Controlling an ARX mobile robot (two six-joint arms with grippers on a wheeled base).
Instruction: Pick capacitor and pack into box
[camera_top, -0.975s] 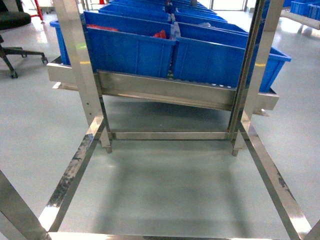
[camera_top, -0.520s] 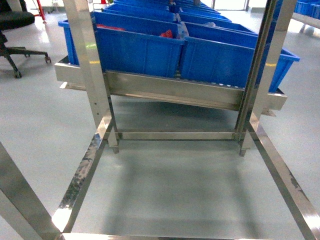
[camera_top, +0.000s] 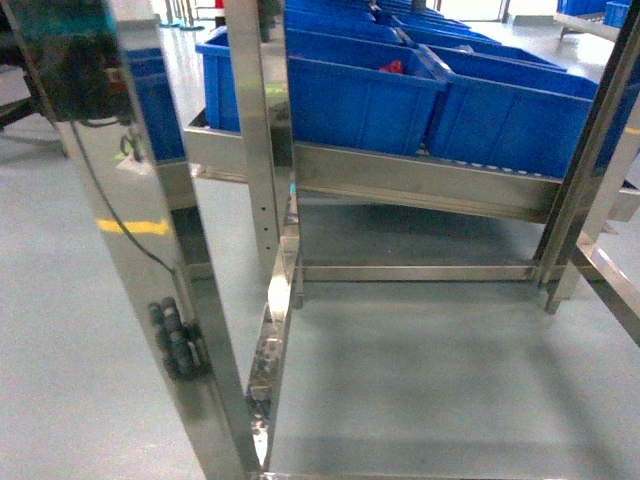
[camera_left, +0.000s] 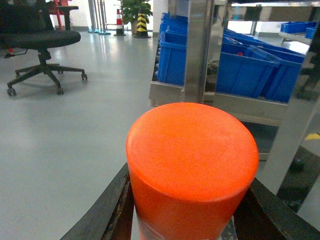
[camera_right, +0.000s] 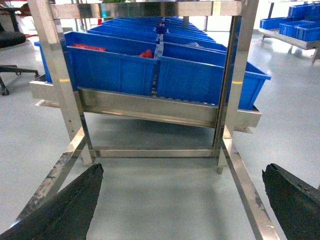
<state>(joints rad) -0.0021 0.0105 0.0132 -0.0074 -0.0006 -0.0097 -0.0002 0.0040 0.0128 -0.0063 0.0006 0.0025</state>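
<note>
Capacitor (camera_left: 192, 165) (orange, cylindrical) is sitting pinched between the left gripper's (camera_left: 192, 220) dark jaws; the right gripper's (camera_right: 182, 200) jaws are standing spread, holding nothing.

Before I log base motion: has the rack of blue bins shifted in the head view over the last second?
Yes. The blue bins and the steel rack slid right together, so the camera moved left; the rack itself likely stayed put.
</note>
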